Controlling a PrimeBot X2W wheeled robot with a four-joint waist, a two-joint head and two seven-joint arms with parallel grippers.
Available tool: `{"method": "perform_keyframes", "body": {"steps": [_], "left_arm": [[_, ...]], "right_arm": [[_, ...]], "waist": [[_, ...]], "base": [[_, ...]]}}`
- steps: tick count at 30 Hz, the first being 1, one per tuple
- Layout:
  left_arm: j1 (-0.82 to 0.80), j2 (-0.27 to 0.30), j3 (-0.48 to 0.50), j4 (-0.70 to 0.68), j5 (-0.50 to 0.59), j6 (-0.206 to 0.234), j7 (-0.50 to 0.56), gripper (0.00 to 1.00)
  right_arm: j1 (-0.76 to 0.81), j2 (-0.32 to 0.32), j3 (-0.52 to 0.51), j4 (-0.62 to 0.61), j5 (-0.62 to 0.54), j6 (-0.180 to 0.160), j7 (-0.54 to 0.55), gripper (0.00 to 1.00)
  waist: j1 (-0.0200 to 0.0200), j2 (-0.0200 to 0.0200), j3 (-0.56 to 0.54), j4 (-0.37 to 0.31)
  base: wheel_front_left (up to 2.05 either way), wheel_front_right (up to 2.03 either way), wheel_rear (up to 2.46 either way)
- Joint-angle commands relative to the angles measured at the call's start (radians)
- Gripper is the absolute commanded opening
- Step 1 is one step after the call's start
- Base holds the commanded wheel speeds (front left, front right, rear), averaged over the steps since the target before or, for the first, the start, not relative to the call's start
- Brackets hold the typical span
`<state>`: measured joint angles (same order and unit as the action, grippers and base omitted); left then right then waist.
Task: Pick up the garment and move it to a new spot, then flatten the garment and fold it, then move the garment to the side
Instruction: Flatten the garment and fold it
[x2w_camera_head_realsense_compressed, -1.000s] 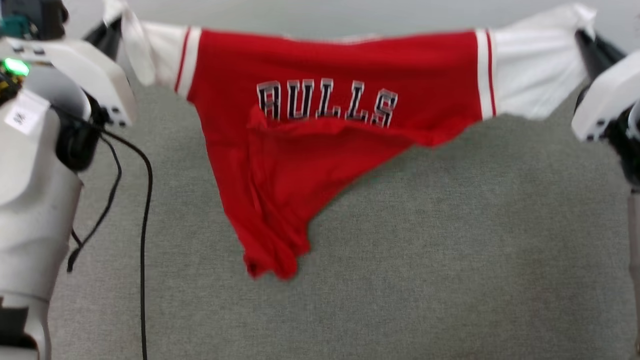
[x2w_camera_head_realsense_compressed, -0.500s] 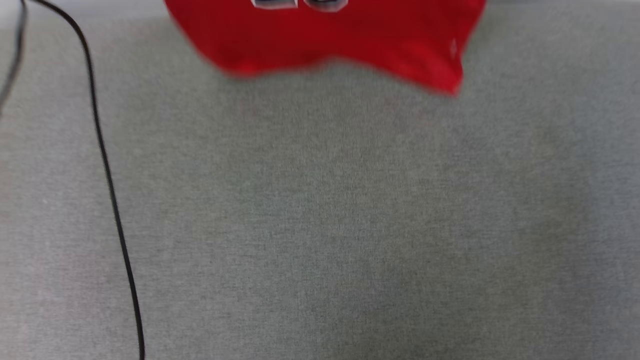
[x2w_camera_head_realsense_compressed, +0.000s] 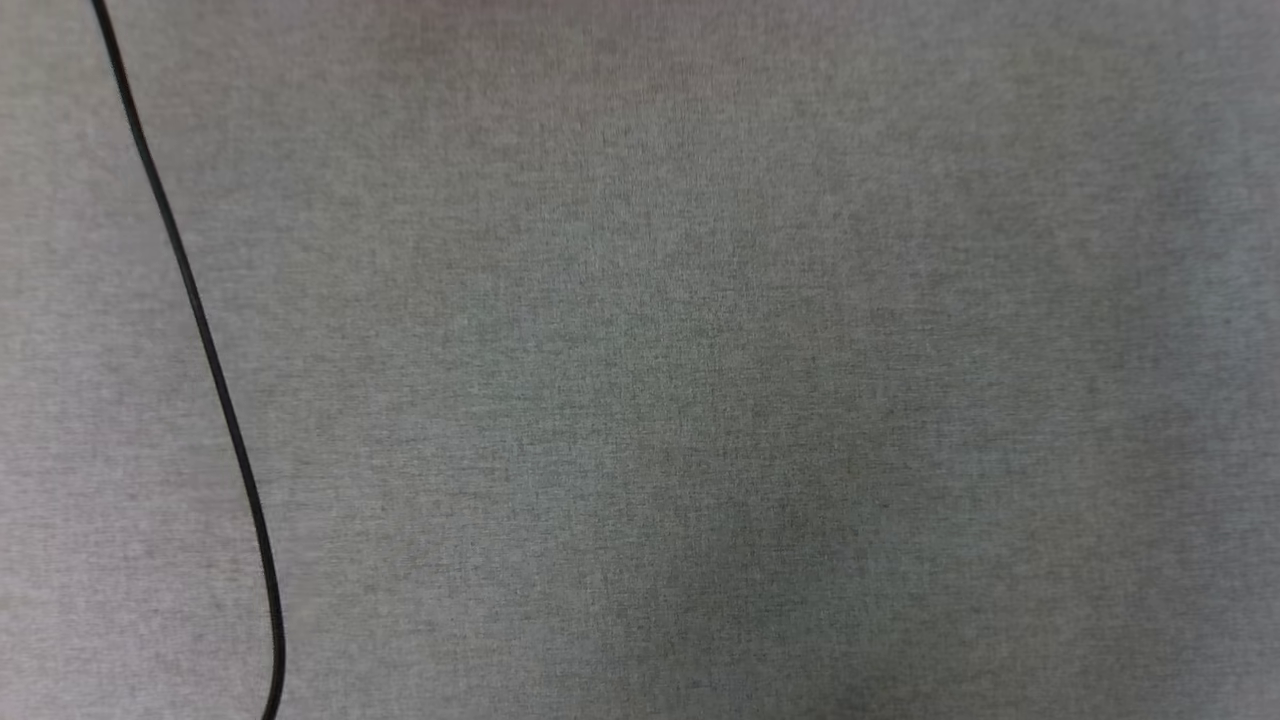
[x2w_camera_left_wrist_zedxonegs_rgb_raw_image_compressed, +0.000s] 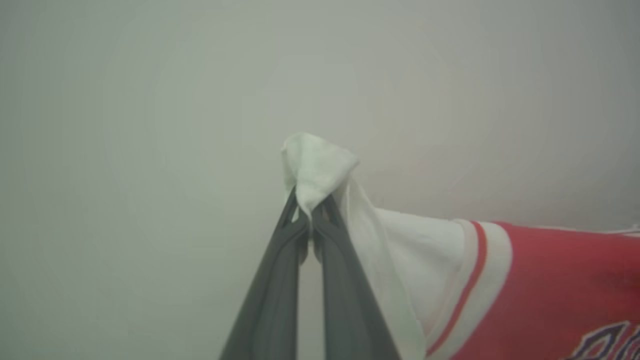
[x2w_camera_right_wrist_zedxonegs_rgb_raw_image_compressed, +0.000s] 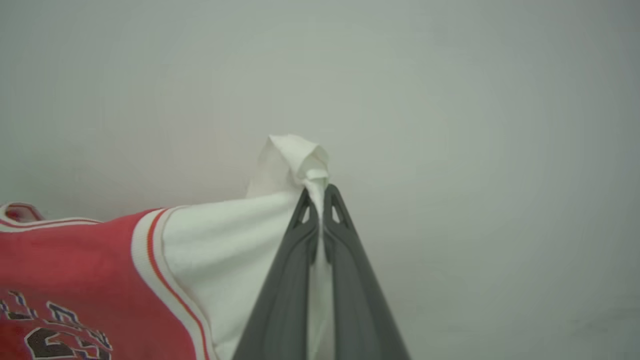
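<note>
The garment is a red jersey with white sleeves and red-striped trim, hanging stretched between my two arms. In the left wrist view my left gripper is shut on the tip of one white sleeve, which bunches above the fingertips. In the right wrist view my right gripper is shut on the other white sleeve of the garment, whose black lettering shows at the lower left. Both grips are held up against a plain pale wall.
The head view looks down on a grey fabric surface. A thin black cable runs down its left side from the top edge to the bottom edge.
My arms have moved up and away, carrying the garment out past the top of the head camera's picture, leaving the grey surface and the cable.
</note>
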<state>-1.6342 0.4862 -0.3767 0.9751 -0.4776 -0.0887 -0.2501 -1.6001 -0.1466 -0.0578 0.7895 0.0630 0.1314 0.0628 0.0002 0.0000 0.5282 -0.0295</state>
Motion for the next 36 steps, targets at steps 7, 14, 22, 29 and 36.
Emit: {"method": "perform_keyframes", "body": {"steps": [7,14,22,29,36], "left_arm": [[0.082,-0.036,-0.004,0.067,-0.056,-0.035,-0.012,0.00],[0.260,-0.071,-0.046,0.055,-0.155,-0.042,-0.003,0.00],[0.580,-0.013,-0.084,-0.098,-0.303,-0.041,-0.015,0.00],[0.855,0.030,0.030,-0.284,-0.272,-0.034,-0.017,0.00],[1.154,0.008,0.141,-0.465,-0.205,0.009,-0.017,0.00]], "right_arm": [[0.060,0.036,0.074,0.111,0.059,-0.001,-0.062,0.00],[0.207,0.036,0.161,0.140,0.150,-0.001,-0.102,0.00],[0.523,-0.018,0.262,0.040,0.317,-0.001,-0.138,0.00],[0.807,-0.072,0.290,-0.107,0.405,-0.001,-0.129,0.00],[1.071,-0.089,0.239,-0.264,0.436,-0.001,-0.105,0.00]], "waist": [[-0.0002,0.0000,0.043,0.001],[-0.0002,0.0000,0.011,0.008],[-0.0002,0.0000,-0.065,0.026],[-0.0002,0.0000,-0.148,0.023],[-0.0002,0.0000,-0.239,0.013]], "base": [[0.00,0.00,0.00],[0.00,0.00,0.00],[0.00,0.00,0.00],[0.00,0.00,0.00],[0.00,0.00,0.00]]}}
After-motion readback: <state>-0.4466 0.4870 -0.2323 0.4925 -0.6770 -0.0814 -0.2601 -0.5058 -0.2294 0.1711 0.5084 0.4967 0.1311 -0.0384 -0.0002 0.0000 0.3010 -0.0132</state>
